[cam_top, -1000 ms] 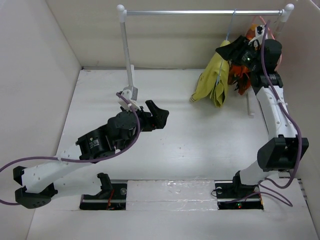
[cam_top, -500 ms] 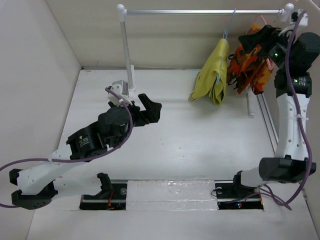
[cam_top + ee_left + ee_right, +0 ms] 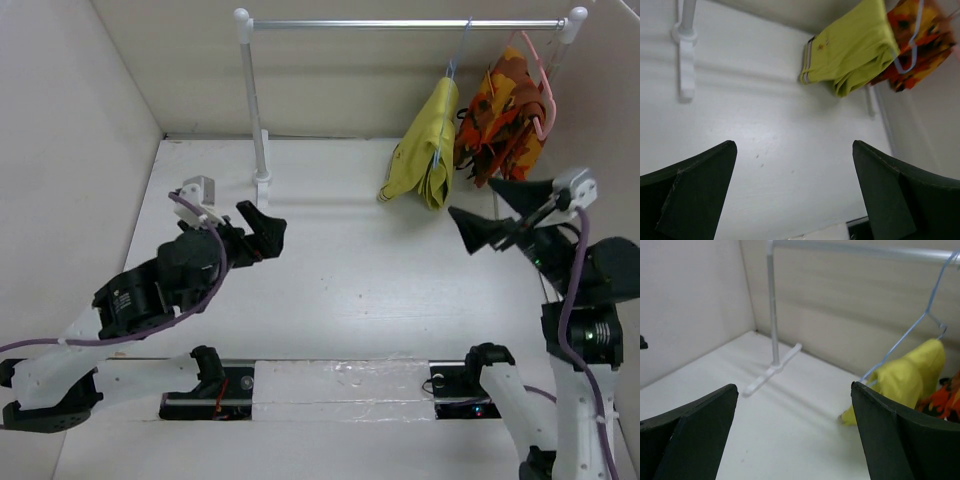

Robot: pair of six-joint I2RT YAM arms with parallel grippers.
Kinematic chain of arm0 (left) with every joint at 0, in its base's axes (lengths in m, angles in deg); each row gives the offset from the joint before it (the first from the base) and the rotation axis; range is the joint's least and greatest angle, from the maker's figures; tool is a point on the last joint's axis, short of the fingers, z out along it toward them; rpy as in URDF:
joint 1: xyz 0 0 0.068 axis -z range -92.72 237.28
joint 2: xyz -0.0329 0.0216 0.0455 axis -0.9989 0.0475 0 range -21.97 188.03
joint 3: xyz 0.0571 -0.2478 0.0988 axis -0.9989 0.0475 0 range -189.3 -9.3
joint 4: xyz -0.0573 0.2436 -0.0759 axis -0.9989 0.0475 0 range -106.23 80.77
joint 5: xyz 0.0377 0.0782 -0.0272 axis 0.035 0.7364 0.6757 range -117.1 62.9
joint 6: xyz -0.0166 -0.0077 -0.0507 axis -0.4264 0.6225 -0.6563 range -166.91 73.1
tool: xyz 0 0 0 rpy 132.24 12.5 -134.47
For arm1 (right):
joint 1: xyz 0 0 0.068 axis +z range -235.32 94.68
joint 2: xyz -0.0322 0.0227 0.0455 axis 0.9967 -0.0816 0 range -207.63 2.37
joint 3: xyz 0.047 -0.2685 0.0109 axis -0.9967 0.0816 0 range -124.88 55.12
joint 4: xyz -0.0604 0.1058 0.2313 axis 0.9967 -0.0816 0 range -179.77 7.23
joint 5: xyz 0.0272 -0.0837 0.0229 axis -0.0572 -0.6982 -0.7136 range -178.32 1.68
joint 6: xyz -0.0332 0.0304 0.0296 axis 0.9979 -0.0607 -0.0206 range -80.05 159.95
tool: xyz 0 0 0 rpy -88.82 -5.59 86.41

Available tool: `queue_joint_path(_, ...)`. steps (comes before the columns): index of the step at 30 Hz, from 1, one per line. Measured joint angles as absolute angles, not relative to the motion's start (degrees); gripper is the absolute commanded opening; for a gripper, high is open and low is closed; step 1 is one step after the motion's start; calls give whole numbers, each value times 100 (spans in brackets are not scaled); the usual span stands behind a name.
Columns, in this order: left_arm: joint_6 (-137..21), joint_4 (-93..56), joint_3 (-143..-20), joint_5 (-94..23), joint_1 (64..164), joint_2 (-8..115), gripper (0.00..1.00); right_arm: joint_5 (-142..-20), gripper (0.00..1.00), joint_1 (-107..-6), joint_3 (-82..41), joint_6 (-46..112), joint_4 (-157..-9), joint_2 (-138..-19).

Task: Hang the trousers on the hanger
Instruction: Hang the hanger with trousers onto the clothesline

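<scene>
The mustard yellow-green trousers (image 3: 426, 148) hang folded over the pale-blue wire hanger (image 3: 457, 55), whose hook sits on the rail. They also show in the left wrist view (image 3: 850, 50) with the striped waistband at their left end, and in the right wrist view (image 3: 912, 376) under the hanger (image 3: 920, 322). My left gripper (image 3: 266, 231) is open and empty over the table, left of centre (image 3: 794, 146). My right gripper (image 3: 491, 213) is open and empty, below and in front of the trousers (image 3: 794, 388).
The rail (image 3: 400, 24) runs across the back on a white post (image 3: 252, 100) with a foot (image 3: 686, 75). An orange, red and brown garment (image 3: 508, 115) hangs on a pink hanger (image 3: 538, 75) at the rail's right end. Walls close in left, back and right.
My right gripper has drawn back from the hanger at the rail to the near right. My left arm has pulled back to the left. The trousers stay hanging.
</scene>
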State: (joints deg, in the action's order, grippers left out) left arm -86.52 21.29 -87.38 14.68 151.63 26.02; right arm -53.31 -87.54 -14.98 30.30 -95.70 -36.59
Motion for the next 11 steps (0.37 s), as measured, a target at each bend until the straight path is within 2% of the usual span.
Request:
queue_joint_path(7, -9327, 2616, -6955, 729, 15166, 2329, 99, -6317, 100, -8096, 16, 4134, -11812, -2177)
queue_joint_path(11, -9404, 2516, -6423, 321, 15166, 1981, 99, -6514, 100, -8035, 499, 4300, -12308, -1710)
